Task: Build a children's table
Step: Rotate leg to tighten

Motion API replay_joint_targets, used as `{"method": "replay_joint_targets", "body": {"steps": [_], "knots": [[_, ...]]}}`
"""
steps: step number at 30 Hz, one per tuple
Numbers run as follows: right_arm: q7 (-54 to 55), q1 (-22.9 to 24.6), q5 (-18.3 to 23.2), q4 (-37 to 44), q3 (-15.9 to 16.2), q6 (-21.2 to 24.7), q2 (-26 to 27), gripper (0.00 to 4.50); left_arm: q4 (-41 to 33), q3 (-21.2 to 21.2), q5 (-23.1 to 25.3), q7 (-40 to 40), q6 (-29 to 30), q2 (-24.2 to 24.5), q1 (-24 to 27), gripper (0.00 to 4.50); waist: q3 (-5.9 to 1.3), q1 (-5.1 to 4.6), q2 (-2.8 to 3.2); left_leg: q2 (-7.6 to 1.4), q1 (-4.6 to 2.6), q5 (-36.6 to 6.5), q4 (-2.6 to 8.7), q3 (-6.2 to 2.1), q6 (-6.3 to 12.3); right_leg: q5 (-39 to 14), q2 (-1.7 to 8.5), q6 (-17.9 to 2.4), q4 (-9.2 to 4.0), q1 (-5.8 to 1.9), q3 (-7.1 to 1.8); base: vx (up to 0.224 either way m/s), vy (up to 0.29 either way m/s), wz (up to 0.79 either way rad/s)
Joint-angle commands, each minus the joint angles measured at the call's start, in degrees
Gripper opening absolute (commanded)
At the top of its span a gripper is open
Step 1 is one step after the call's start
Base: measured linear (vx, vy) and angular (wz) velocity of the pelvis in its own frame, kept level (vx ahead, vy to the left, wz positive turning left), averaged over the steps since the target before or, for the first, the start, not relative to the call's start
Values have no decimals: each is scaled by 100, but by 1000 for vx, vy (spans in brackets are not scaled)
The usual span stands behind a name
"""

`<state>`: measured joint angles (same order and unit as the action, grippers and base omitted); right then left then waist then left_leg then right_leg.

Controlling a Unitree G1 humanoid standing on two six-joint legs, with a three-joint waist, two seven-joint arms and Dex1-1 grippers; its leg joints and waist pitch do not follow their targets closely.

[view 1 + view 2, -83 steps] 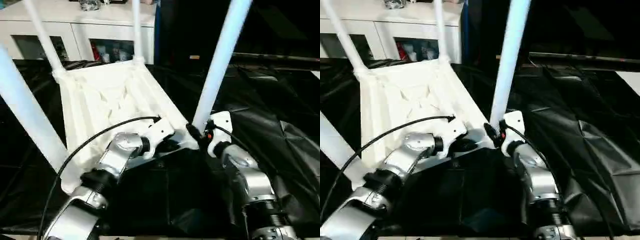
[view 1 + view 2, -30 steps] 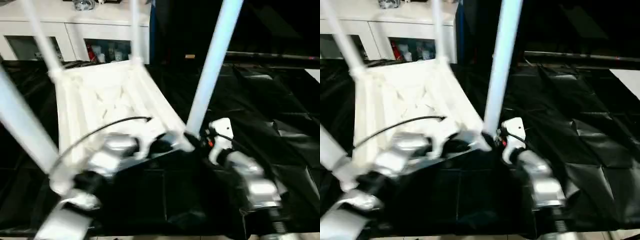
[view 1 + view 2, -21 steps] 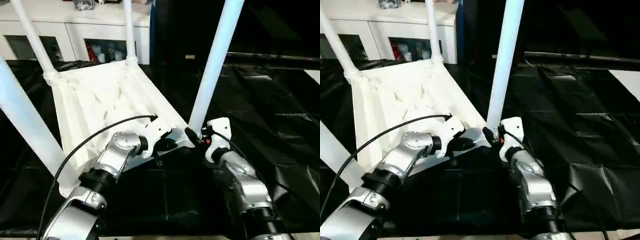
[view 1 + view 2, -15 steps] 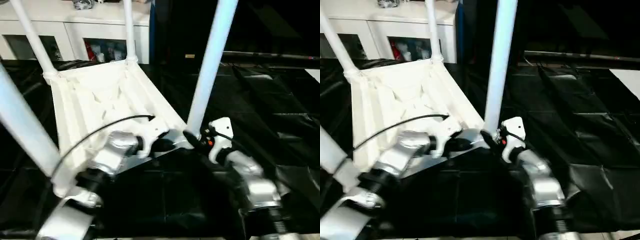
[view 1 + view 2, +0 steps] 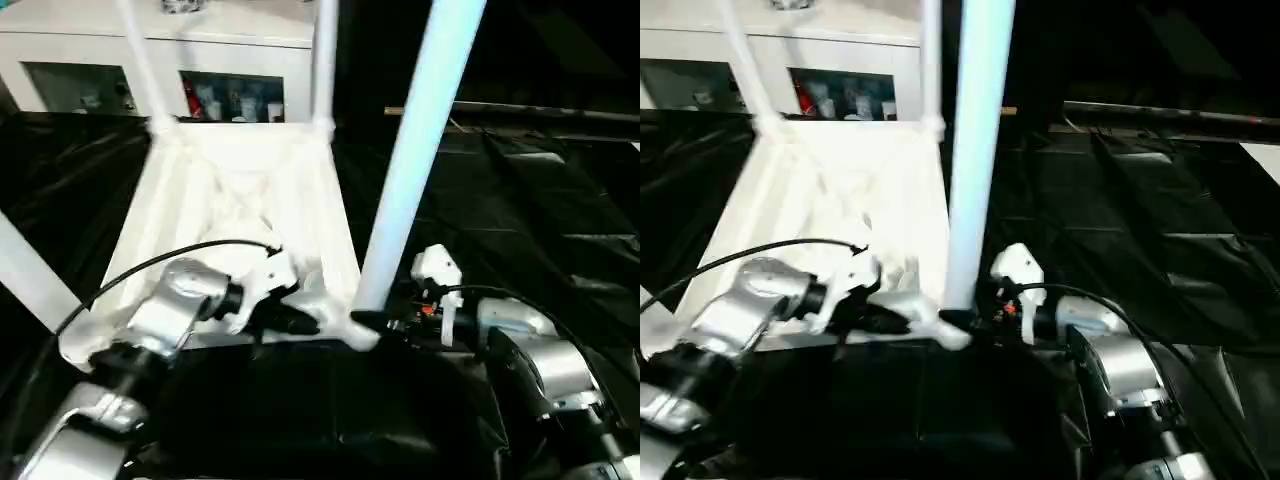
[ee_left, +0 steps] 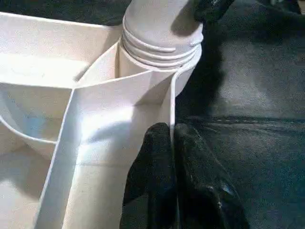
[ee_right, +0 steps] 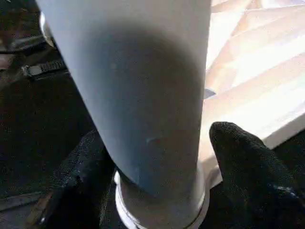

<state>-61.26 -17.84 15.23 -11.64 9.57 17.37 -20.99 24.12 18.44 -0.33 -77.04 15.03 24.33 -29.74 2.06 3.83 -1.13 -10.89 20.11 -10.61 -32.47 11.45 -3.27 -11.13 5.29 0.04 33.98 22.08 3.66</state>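
Note:
The children's table lies upside down, its white ribbed top (image 5: 240,200) on the black cover. A long white leg (image 5: 415,140) rises from the near right corner socket (image 6: 162,38). Two more legs (image 5: 323,60) stand at the far corners and one (image 5: 25,265) at the near left. My left gripper (image 6: 171,131) is shut on the thin rim wall of the top, just beside that socket. My right gripper (image 7: 162,136) is open around the base of the near right leg. One black finger (image 7: 248,162) stands on each side of the leg, with a thin gap showing beside this one.
The black-covered work table (image 5: 540,200) spreads wide to the right, its cover creased. A white cabinet (image 5: 150,40) with glass doors stands behind the table. A black cable (image 5: 150,265) arcs over my left forearm.
The whole picture has shifted and the top now looks squarer to me. My left gripper keeps its hold on the rim. My right gripper stays at the leg's base.

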Motion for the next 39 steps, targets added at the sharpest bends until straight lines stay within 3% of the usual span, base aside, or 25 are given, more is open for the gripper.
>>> {"method": "replay_joint_targets", "body": {"steps": [1,11,14,15,16,17,23,26,29,30,31,32,33,34,35,36,39], "knots": [[-91,-46,98,81,7,70,-66,295,111,396,123,-205,181,15,230,0,-249,2,-14,-278,-38,-1379,396,-118,139,-1189,340,-1329,-377,-197,-271,0,0,0],[-182,21,151,23,41,156,-42,232,-31,277,84,74,238,38,367,0,-259,-4,-37,-269,-39,-1208,375,-110,167,-1075,331,-1323,-362,-195,-267,0,0,0],[923,-12,-179,-392,-233,-113,359,220,518,16,237,1043,70,-395,95,0,-243,-14,-43,-268,-36,-1345,386,-113,95,-1308,335,-1279,-390,-180,-269,0,0,0],[1291,-27,-277,-524,-327,-169,487,220,687,-46,279,1317,34,-525,5,0,-212,-30,-42,-243,-68,-1573,386,-99,-13,-1748,330,-1186,-455,-125,-272,0,0,0],[1369,-30,-295,-551,-346,-177,513,215,721,-57,287,1369,29,-552,-13,0,-211,-33,-40,-241,-102,-1820,389,-130,-117,-2278,359,-1047,-501,-106,-265,0,0,0],[1966,2,-378,-647,-498,-228,760,212,921,-108,351,1812,22,-805,-156,0,-212,-41,-43,-246,-91,-1901,409,-155,-169,-2524,363,-901,-533,-117,-256,-52,-1,1],[3477,90,-658,-684,-713,-222,1422,201,1234,-101,537,2919,32,-1506,-463,0,-213,-70,-53,-239,-68,-2051,435,-184,-167,-2694,351,-657,-579,-91,-252,0,0,0],[3977,62,-829,-751,-714,-244,1710,201,1397,-35,631,3157,-53,-1770,-559,0,-220,-49,-56,-240,-92,-2026,430,-174,-160,-2597,350,-642,-596,-62,-264,0,0,0],[3906,43,-890,-717,-525,-302,1849,201,1454,76,718,3153,-132,-1866,-614,0,-232,-48,-41,-245,-55,-1917,440,-171,-126,-2215,335,-681,-555,-96,-269,0,0,0],[3735,54,-915,-643,-371,-346,1858,201,1425,129,717,3011,-190,-1846,-611,0,-225,-52,-66,-245,-51,-1912,440,-163,-95,-2125,329,-725,-546,-99,-270,0,0,0],[3640,59,-927,-616,-305,-381,1842,201,1389,170,721,2906,-225,-1809,-598,0,-226,-45,-52,-246,-37,-1886,443,-168,-72,-2106,342,-739,-538,-116,-273,0,0,0],[3481,62,-946,-584,-205,-466,1787,201,1318,238,717,2699,-258,-1725,-567,0,-228,-44,-91,-247,-27,-1862,442,-166,-52,-2109,346,-734,-537,-122,-269,0,0,0],[3481,62,-946,-584,-205,-466,1787,201,1318,238,717,2699,-258,-1725,-567,0,-230,-37,-72,-243,-18,-1813,440,-166,-26,-2095,351,-734,-529,-128,-274,0,0,0],[3144,78,-839,-518,-127,-487,1696,201,1190,289,673,2398,-209,-1595,-501,0,-240,-33,-79,-249,-15,-1741,440,-167,-4,-2005,356,-758,-515,-143,-273,0,0,0],[3007,85,-751,-476,-152,-477,1657,233,1122,294,640,2260,-193,-1525,-459,0,-240,-32,-101,-254,-6,-1682,439,-168,20,-1931,357,-771,-504,-156,-271,0,0,0],[2914,88,-670,-445,-182,-439,1639,253,1094,293,618,2186,-194,-1489,-441,0,-244,-42,-76,-256,12,-1565,437,-165,47,-1722,350,-828,-470,-166,-274,0,0,0],[2311,86,-331,-229,-281,-225,1334,271,863,298,488,1656,-279,-1153,-263,0,-265,-58,-79,-262,26,-1310,410,-153,153,-1120,336,-1032,-401,-204,-269,0,0,0]]}}
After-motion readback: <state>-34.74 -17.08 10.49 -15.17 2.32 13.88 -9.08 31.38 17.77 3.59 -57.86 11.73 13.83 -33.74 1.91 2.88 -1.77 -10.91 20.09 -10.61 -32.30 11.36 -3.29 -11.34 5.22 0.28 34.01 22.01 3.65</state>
